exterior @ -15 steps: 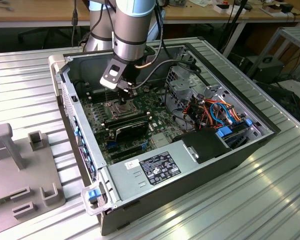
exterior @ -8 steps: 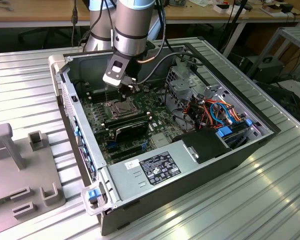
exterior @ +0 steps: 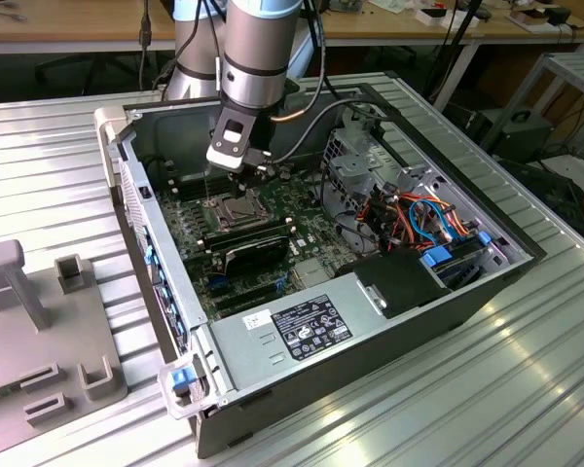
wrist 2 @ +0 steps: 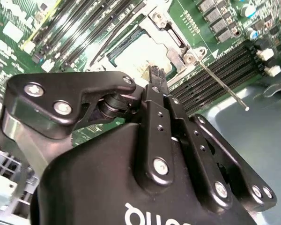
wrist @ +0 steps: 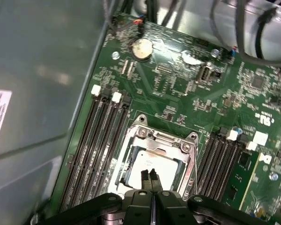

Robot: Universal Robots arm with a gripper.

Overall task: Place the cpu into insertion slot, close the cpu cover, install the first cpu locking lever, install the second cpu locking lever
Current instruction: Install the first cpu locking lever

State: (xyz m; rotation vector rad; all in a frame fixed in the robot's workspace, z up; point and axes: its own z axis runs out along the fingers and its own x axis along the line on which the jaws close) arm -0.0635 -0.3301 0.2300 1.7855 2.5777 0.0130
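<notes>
The cpu (wrist: 155, 165) lies flat in the insertion slot (wrist: 126, 161) on the green motherboard, its silver face showing. The cpu cover (wrist: 166, 139), a silvery frame, lies down around the cpu. In the second wrist view the cpu (wrist 2: 140, 56) and cpu cover (wrist 2: 171, 40) show again, and a thin metal locking lever (wrist 2: 222, 84) sticks up from the socket's corner. That lever (exterior: 206, 187) stands upright beside the socket in the exterior view. My gripper (wrist: 148, 176) hovers just above the socket, fingers shut together with nothing between them. Its black fingers (wrist 2: 155, 75) point down at the cpu.
Long black memory slots (wrist: 96, 140) flank the socket on both sides. A black upright part sits in front of it. A power supply (exterior: 311, 326), coloured cables (exterior: 419, 219) and the case walls (exterior: 127, 185) surround the board. A grey fixture (exterior: 39, 321) stands at the exterior view's left.
</notes>
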